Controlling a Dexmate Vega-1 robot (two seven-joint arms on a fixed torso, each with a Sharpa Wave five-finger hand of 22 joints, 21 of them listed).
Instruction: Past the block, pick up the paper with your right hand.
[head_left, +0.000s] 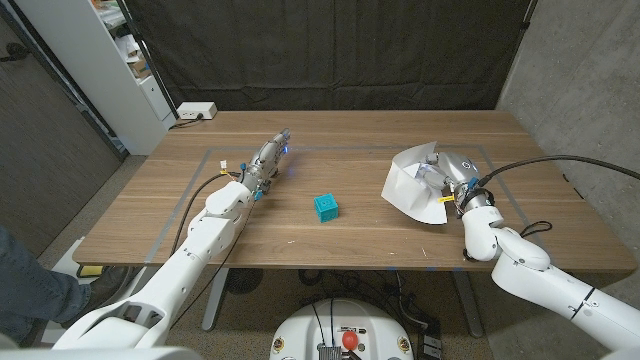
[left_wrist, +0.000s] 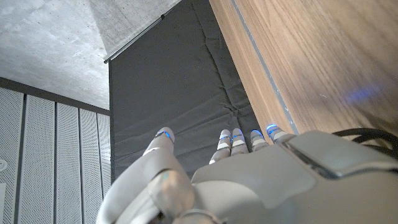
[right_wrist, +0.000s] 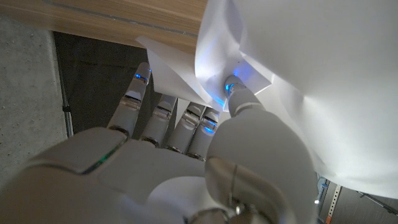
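Head view: my right hand (head_left: 447, 180) sat on the right side of the wooden table (head_left: 350, 240), fingers closed on the white paper (head_left: 410, 188). The sheet was bent and crumpled, part folded up over my fingers, its lower flap angled down toward the table; couldn't tell if that flap touched the wood. Paper was to the right of the teal block (head_left: 326, 207), well apart from it. The block sat near mid-table, upright, w/ nothing touching it. My left hand (head_left: 270, 158) was on the left side, farther back than the block, fingers stretched out together pointing toward the far edge, holding nothing. It looked to stand on its edge, tho I couldn't tell for sure. A thin pale tape line (head_left: 215, 152) ran round the work area. At the far left corner, a white power strip (head_left: 196, 111) lay on the table by a white shelf unit (head_left: 120, 60). Black curtain (head_left: 330, 50) hung behind the table.

Left wrist view: my left hand (left_wrist: 249, 180) showed its back, fingers (left_wrist: 230, 140) straight and side by side, thumb apart, empty. Table wood and black curtain beyond.

Right wrist view: my right hand (right_wrist: 180, 162) gripped the paper (right_wrist: 311, 74), thumb pressed on one fold, fingers (right_wrist: 165, 115) behind another; sheet curved over the thumb side. Table edge beyond the fingertips.

No containers on the table.
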